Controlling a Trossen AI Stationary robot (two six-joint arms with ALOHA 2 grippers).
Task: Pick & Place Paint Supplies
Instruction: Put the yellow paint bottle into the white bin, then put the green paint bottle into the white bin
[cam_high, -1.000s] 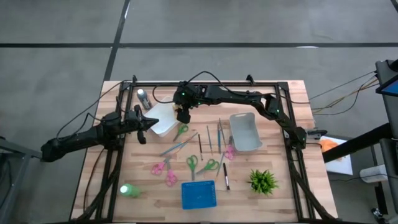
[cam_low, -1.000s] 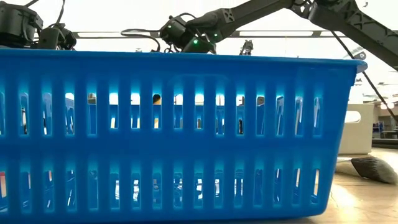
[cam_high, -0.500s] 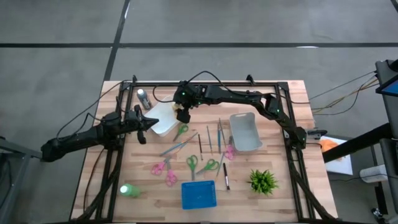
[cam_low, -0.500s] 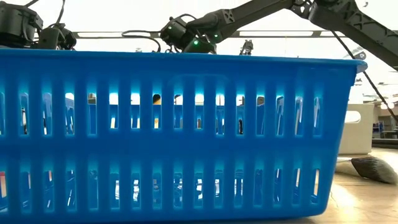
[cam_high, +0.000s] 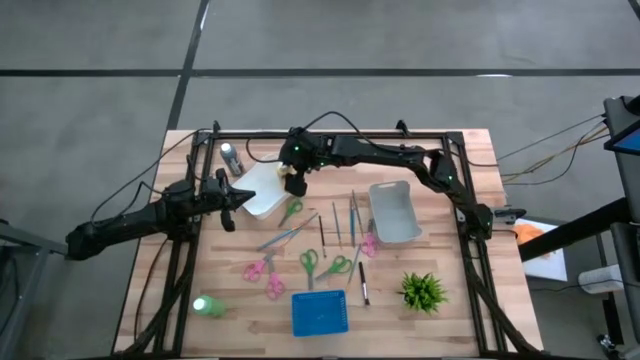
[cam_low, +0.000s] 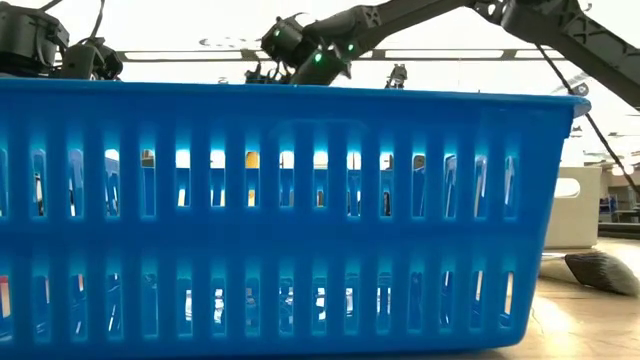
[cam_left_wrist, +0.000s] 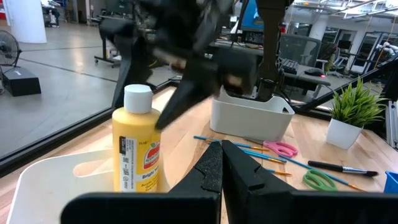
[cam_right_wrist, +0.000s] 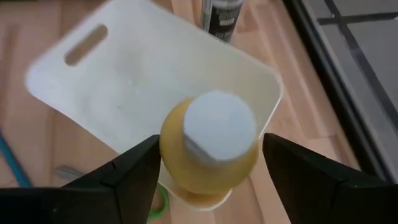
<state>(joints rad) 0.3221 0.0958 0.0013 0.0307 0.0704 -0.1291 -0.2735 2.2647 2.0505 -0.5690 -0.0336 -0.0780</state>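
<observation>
The yellow-orange squeeze bottle (cam_right_wrist: 211, 134) (cam_left_wrist: 138, 146) stands upright on its base in a corner of the white bin (cam_high: 258, 190). My right gripper (cam_right_wrist: 208, 149) (cam_high: 293, 183) hangs over it, open, slanting down, with one finger on either side of the bottle and clear of it. The dark grey bottle (cam_high: 231, 157) stands beyond the bin. The green bottle (cam_high: 207, 306) lies near the table's near left corner. Several thin brushes (cam_high: 336, 222) lie mid-table. My left gripper (cam_high: 232, 208) (cam_left_wrist: 221, 163) is shut and level at the bin's left side.
Pink and green scissors (cam_high: 322, 264) lie among the brushes. A grey-white bin (cam_high: 394, 212) sits right of centre, a potted plant (cam_high: 423, 290) at the near right, and a blue basket (cam_high: 320, 313) at the near edge, filling the low view.
My right gripper has risen a little above the white bin. The yellow-orange bottle stays standing in the bin.
</observation>
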